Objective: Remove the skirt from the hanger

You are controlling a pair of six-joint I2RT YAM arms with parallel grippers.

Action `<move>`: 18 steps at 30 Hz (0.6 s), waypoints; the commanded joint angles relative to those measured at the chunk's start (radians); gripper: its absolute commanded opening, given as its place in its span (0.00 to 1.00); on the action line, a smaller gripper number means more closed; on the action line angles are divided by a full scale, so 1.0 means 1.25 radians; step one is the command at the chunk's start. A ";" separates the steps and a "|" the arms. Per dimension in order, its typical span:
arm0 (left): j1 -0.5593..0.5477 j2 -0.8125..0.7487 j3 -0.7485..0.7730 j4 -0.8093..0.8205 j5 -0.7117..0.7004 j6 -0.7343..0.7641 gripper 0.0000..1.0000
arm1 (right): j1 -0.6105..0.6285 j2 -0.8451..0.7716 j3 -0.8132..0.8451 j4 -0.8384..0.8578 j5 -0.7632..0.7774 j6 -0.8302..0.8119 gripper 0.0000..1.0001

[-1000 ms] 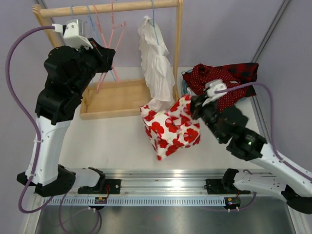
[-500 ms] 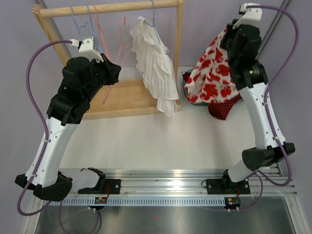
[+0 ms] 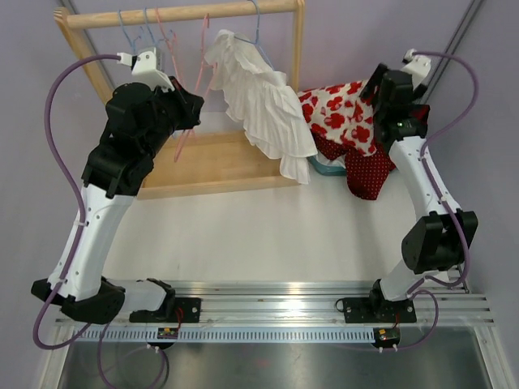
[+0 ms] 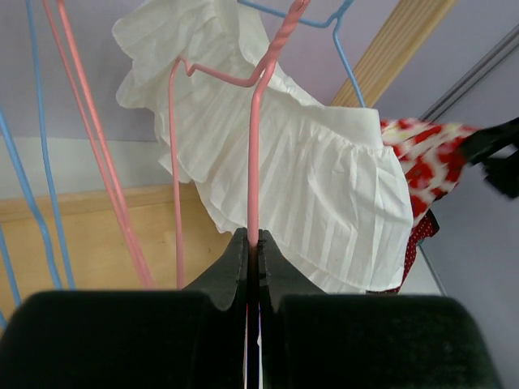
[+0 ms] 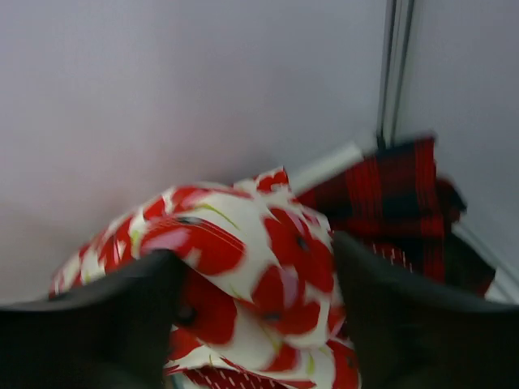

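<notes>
The pink hanger (image 4: 253,162) is held in the left gripper (image 4: 252,243). Its jaws are pinched shut on the straight wire below the hanger's twisted neck, in front of the wooden rack (image 3: 178,12). Whether the hanger's hook rests on the rack's top rail cannot be told.

The floral skirt (image 3: 340,109), white with red flowers, is found just to the right of the rack, off any hanger. It is spread across the top of a heap of clothes. A red dotted garment (image 3: 369,170) is seen under it on the front side, towards the robot, and a dark red checked garment (image 5: 405,194) is seen behind it.

The right gripper (image 5: 255,267) is held above this heap, to the right of the rack. Its fingers are set wide apart, and the floral skirt is visible through the gap between them. The wrist view is blurred, so it cannot be told whether the cloth touches either finger.

A white skirt (image 3: 259,101), pleated and tiered, is hung from a blue hanger (image 3: 258,32) at the right end of the rack's rail. It is swung out at a slant towards the heap, with its lower hem over the right end of the rack's wooden base (image 3: 219,162). Further pink and blue hangers (image 3: 146,28) are hung at the left end of the rail. The rack is stood at the far side of the desk (image 3: 268,227).
</notes>
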 commanded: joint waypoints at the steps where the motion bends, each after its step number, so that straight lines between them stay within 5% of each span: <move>1: -0.004 0.054 0.078 0.068 -0.030 0.014 0.00 | 0.002 -0.060 -0.156 -0.010 -0.025 0.134 0.99; 11: 0.009 0.219 0.309 0.066 -0.164 0.048 0.00 | 0.002 -0.291 -0.614 0.038 -0.237 0.300 1.00; 18: 0.065 0.268 0.315 0.042 -0.238 -0.003 0.00 | 0.016 -0.411 -0.682 -0.020 -0.306 0.269 1.00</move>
